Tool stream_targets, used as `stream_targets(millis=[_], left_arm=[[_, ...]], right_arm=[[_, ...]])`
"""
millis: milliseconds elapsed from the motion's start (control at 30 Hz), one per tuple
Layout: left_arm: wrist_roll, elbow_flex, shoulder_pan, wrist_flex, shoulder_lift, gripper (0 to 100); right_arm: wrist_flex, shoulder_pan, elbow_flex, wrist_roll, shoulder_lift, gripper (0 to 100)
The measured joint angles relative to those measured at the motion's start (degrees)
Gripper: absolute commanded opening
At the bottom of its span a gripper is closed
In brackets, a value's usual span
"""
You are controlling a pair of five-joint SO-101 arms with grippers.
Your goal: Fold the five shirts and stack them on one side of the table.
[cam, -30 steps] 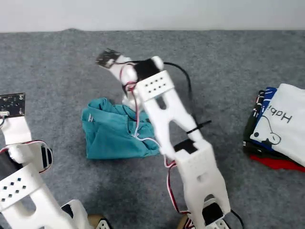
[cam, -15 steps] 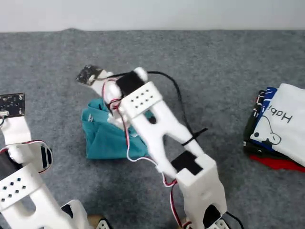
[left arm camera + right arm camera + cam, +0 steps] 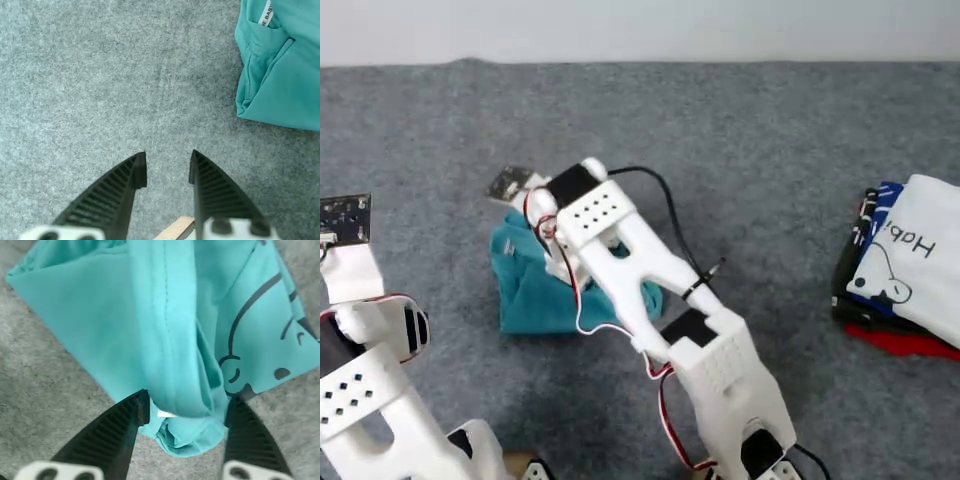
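A teal shirt (image 3: 535, 295) lies crumpled and partly folded on the grey carpet left of centre. My right arm stretches from the front over it, and my right gripper (image 3: 545, 250) is down on its upper part. In the right wrist view the right gripper (image 3: 185, 410) stands open, its fingers on either side of a thick fold of the teal shirt (image 3: 150, 320) with a black print. My left gripper (image 3: 167, 170) hangs open over bare carpet, with the teal shirt (image 3: 280, 65) off to one side and nothing between its fingers.
A stack of folded shirts (image 3: 905, 270) sits at the right edge, a white one with black print on top, with dark, blue and red ones under it. The left arm (image 3: 360, 340) stands at the front left. Grey carpet (image 3: 770, 150) covers the table.
My right arm has swung left and lowered over the teal shirt, from its upper right edge to its middle. The left arm has not moved.
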Motion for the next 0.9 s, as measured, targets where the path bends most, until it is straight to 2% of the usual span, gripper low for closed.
stream_targets(millis=[67, 333, 900], left_arm=[[0.0, 0.0, 0.0, 0.0, 0.0, 15], [0.0, 0.0, 0.0, 0.0, 0.0, 15], [0.0, 0.0, 0.0, 0.0, 0.0, 15]], right_arm=[[0.0, -0.4, 0.0, 0.0, 0.0, 1.0], [-0.1, -0.5, 0.0, 1.8, -0.5, 1.3], [0.8, -2.7, 0.0, 3.6, -14.1, 1.3]])
